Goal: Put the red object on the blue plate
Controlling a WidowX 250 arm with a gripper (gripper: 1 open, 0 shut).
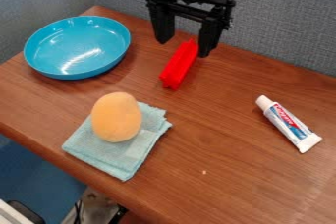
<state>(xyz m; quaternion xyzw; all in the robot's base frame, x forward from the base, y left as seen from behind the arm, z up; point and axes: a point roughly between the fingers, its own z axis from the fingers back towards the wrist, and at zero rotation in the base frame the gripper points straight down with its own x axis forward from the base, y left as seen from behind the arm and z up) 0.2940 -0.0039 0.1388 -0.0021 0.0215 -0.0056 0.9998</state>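
Note:
The red object (180, 65), a small elongated block, lies on the wooden table just below the middle of the back edge. My gripper (187, 39) hangs straight down over its far end with both black fingers spread wide and that end between them, not gripped. One finger (164, 29) stands left of the block and the other sits at its far right end. The blue plate (77, 48), round, shallow and glossy, rests at the table's back left, well apart from block and gripper.
An orange egg-shaped object (116, 117) sits on a pale teal folded cloth (121, 141) near the front edge. A white toothpaste tube (288, 122) lies at the right. The wooden table (223, 144) ends close in front and at the left.

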